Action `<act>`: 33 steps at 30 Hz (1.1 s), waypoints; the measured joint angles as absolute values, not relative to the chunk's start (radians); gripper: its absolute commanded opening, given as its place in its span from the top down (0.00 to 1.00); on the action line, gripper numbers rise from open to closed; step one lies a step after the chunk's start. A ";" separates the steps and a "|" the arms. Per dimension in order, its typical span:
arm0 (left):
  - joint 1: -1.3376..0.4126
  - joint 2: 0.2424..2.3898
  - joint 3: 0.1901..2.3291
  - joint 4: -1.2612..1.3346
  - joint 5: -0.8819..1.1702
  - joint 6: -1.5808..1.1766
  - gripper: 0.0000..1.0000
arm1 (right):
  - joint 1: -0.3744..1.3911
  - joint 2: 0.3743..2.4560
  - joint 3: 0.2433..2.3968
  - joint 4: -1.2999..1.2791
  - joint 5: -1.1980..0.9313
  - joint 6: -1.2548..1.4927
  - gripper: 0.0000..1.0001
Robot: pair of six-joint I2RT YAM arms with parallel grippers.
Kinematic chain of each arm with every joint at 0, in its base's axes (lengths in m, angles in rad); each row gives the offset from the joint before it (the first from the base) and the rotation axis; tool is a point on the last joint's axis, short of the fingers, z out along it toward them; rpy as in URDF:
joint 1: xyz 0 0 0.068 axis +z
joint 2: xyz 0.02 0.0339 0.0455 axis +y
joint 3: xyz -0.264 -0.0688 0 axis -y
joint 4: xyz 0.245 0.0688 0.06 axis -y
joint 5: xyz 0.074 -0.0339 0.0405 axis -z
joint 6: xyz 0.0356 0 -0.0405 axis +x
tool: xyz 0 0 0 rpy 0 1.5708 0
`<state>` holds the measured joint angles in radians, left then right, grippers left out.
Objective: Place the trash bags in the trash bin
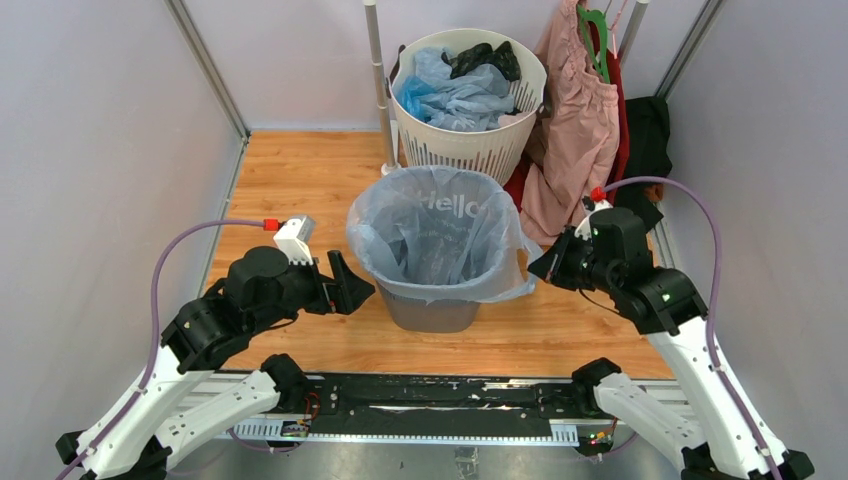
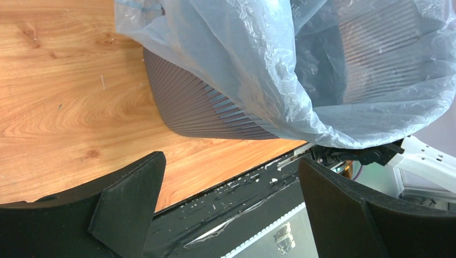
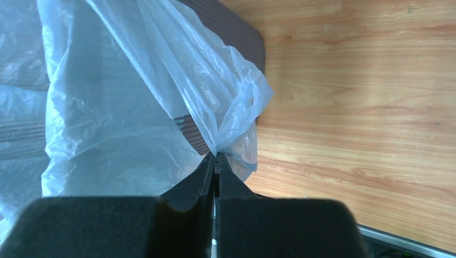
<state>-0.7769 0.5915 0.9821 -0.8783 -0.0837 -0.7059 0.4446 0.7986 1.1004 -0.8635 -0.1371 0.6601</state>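
A pale blue see-through trash bag (image 1: 440, 235) with "Hello" lettering lines the dark grey trash bin (image 1: 430, 310), its edge draped over the rim. My right gripper (image 1: 540, 268) is shut on the bag's right edge (image 3: 231, 107), pinching the plastic at the fingertips (image 3: 216, 157) beside the bin's right rim. My left gripper (image 1: 350, 290) is open and empty just left of the bin. In the left wrist view its two fingers (image 2: 129, 199) stand wide apart, with the bin wall (image 2: 199, 107) and bag (image 2: 269, 64) above them.
A round white slotted basket (image 1: 470, 140) holding more blue and black bags stands behind the bin. A pink garment (image 1: 575, 130) hangs on a rack at the back right, with a metal pole (image 1: 380, 80) to the left of the basket. White walls close both sides.
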 measured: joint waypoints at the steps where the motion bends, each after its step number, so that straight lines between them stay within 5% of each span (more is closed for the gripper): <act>1: -0.777 0.591 0.982 -0.878 -0.084 -0.706 0.00 | 0.445 0.781 1.080 -0.858 -0.140 0.669 1.00; 21: -0.777 0.591 0.982 -0.878 -0.084 -0.706 0.00 | 0.445 0.741 0.763 -0.587 -0.120 0.721 1.00; 33: -0.777 0.590 0.982 -0.878 -0.084 -0.706 0.00 | 0.445 0.916 0.738 -0.333 -0.080 0.727 1.00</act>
<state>-0.7769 0.5903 0.9817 -0.8783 -0.0845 -0.7059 0.4450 0.9161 0.7376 -0.3328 -0.0799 0.7269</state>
